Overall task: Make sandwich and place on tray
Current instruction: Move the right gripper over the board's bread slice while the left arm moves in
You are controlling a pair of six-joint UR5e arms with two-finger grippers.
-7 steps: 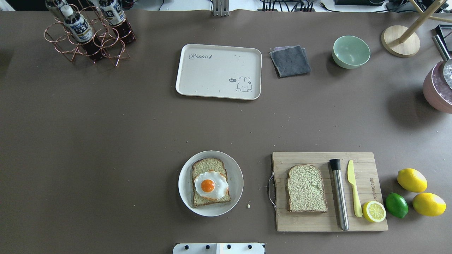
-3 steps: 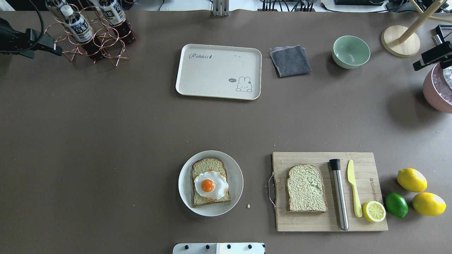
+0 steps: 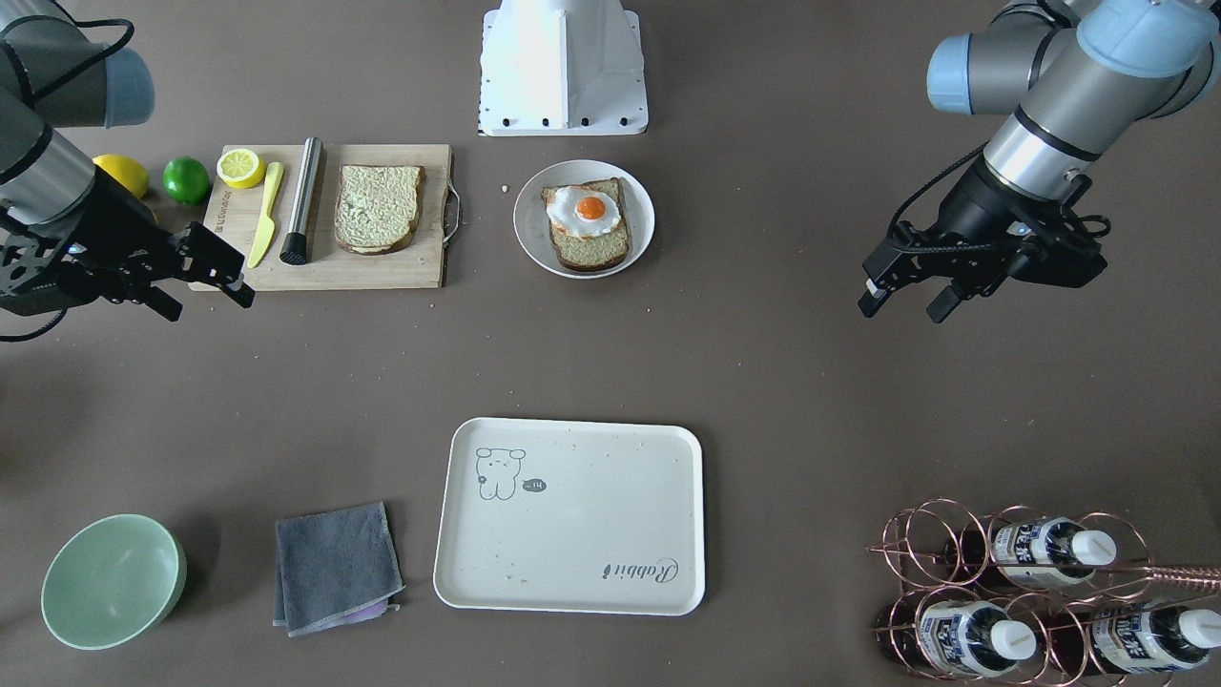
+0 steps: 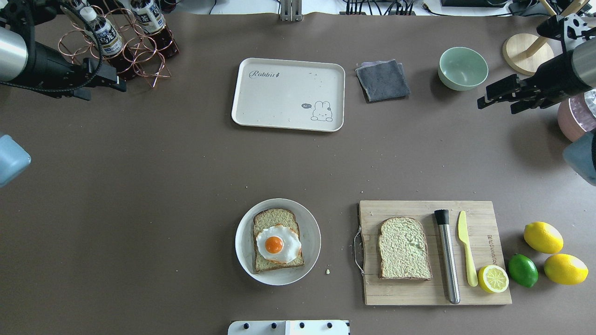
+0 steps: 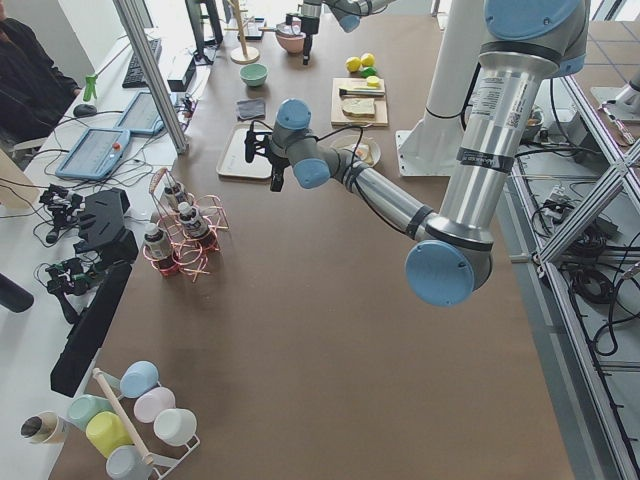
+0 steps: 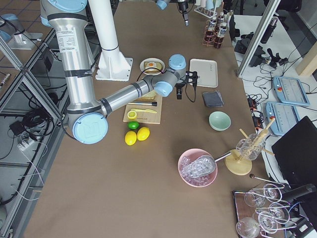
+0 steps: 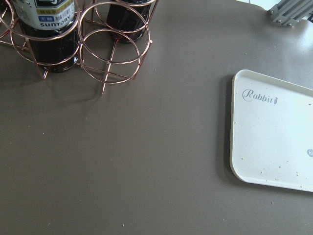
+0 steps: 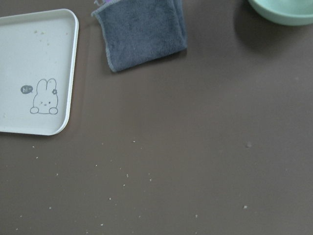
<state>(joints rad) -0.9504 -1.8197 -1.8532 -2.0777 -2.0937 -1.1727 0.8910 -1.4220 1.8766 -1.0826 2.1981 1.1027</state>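
- Fingers of my left gripper (image 3: 901,305) stand apart and empty; it points down over bare table, near the copper wire bottle rack (image 4: 116,51), forearm stretched out from the base.
- My right gripper (image 3: 205,301) is spread and empty too, hanging near the pale green bowl (image 4: 463,68).
- Between them lies the cream-white rounded-rectangle plastic tray (image 4: 279,100).
- One brown-crusted bread slice (image 4: 272,217) under a fried egg (image 4: 278,244) sits on the round grey-white plate (image 4: 242,242).
- The second bread slice (image 4: 403,249) lies on the wooden cutting board (image 4: 396,207).
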